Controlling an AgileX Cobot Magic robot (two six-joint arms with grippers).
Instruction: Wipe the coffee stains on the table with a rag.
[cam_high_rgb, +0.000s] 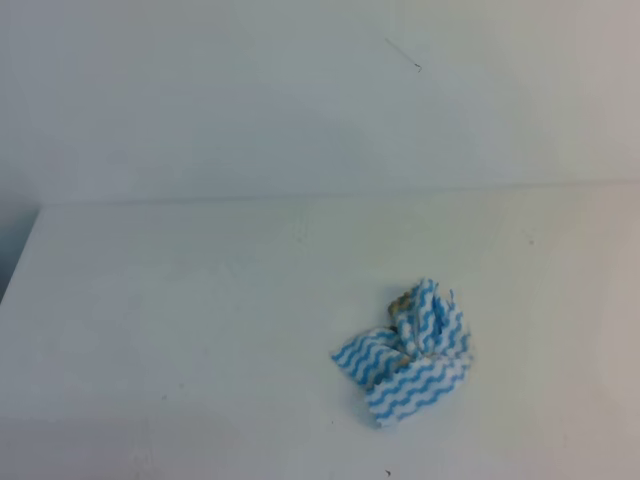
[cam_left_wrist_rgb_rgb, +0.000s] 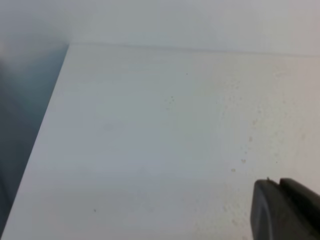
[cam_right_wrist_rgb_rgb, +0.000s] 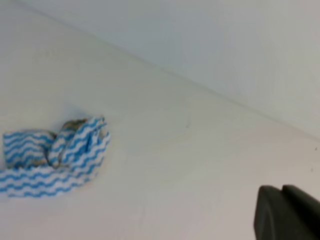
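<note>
A: Rag (cam_high_rgb: 405, 355)?
B: Crumpled in a bunch on the table (cam_high_rgb: 180, 300), white with blue wavy stripes, some brownish marks showing in the folds at the top of the bunch. Nothing is touching it. In the high view neither arm shows.

A: Coffee stains?
B: No clear blotch shows beside the rag. Only faint tan specks (cam_left_wrist_rgb_rgb: 250, 137) scattered on the table in the left wrist view, lying between the left gripper and the table's far edge. Whether a blotch lies under the rag, cannot tell.

A: Right gripper (cam_right_wrist_rgb_rgb: 285, 212)?
B: Only a dark tip in the lower right corner of its own camera, well apart from the rag, which lies at the far left of that view. The two fingers are pressed together with just a thin seam between them, and nothing is between them.

A: Left gripper (cam_left_wrist_rgb_rgb: 282, 210)?
B: Same look, a dark tip low right in its wrist view, fingers together with a thin seam, holding nothing. The rag is not in that view.

A: Table beyond the rag?
B: Plain white, back edge meets a pale wall (cam_high_rgb: 300, 90).
</note>
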